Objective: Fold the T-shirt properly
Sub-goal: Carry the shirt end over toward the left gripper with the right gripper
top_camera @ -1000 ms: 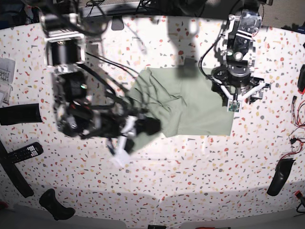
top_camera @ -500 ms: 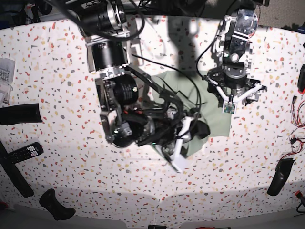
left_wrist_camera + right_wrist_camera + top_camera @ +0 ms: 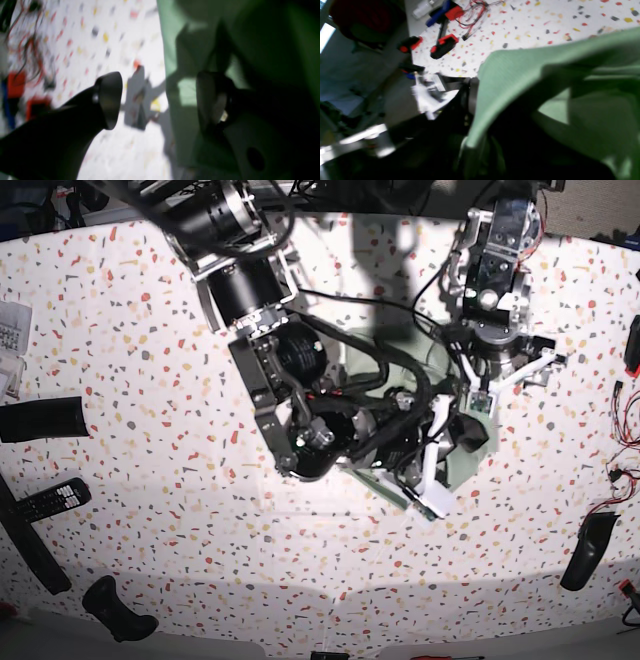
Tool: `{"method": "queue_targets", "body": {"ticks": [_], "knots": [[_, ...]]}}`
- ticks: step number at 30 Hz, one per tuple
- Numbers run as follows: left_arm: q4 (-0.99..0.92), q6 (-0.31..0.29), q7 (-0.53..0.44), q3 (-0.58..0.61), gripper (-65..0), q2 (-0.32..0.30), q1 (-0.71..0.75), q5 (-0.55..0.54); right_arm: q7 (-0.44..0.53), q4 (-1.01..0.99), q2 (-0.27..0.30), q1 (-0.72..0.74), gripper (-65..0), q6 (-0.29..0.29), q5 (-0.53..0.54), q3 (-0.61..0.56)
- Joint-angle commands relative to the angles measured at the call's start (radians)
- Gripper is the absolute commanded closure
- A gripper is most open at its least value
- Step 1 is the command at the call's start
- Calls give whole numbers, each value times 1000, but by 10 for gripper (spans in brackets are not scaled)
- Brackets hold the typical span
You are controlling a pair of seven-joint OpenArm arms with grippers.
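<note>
- T-shirt (image 3: 462, 465): soft pale sage-green fabric, matte and finely knit, lying near the middle of the speckled table (image 3: 150, 480), mostly hidden beneath the right arm in the base view.
- In the right wrist view, T-shirt (image 3: 545, 82) lifted into a smooth rounded fold, edge curving down into dark shadow.
- Right gripper (image 3: 440, 455): pressed together, black and white parts, buried in the cloth; pinching a fold of the T-shirt, judging by the raised edge in the right wrist view.
- Left gripper (image 3: 160, 100): spread wide, dark rounded fingers (image 3: 110, 97) with a dull sheen, one over bare table, the other over the straight shirt edge (image 3: 170, 62); holding nothing.
- Left gripper in the base view (image 3: 495, 390) hanging just beside the shirt's far-right edge.
- Table: white terrazzo pattern, red, yellow and grey flecks, glossy.
- Around: black remote (image 3: 50, 500) and dark flat bar (image 3: 42, 420) at the table's left edge; black handle-shaped tool (image 3: 586, 550) and red wires (image 3: 625, 470) at its right edge.
- Black-and-red tools (image 3: 443, 46) beyond the cloth in the right wrist view, blurred.
- Black cables (image 3: 380, 365) of the right arm draped across the shirt, blocking most of it.
</note>
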Motion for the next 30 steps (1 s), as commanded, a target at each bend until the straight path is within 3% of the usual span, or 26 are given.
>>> {"method": "queue_targets", "body": {"ticks": [1, 4, 10, 13, 18, 22, 26, 30], "knots": [[48, 23, 24, -2, -428, -3, -2, 56, 29, 19, -11, 27, 0, 10, 16, 1], [157, 59, 45, -2, -428, -4, -2, 145, 31, 19, -11, 27, 0, 10, 14, 1], [215, 67, 45, -2, -428, -4, 3, 80, 42, 19, -11, 27, 0, 10, 15, 1], [216, 68, 45, -4, -427, -10, 13, 169, 53, 19, -11, 27, 0, 10, 15, 1], [216, 70, 68, -35, -427, -127, 15, 253, 38, 19, -11, 27, 0, 10, 15, 1], [216, 148, 97, -171, -427, -203, 27, 247, 20, 19, -11, 27, 0, 10, 27, -3], [216, 169, 161, -311, -427, -249, 27, 240, -34, 19, -11, 27, 0, 10, 89, -45], [216, 169, 162, -381, -427, -269, 27, 190, -30, 19, -11, 27, 0, 10, 113, -108]]}}
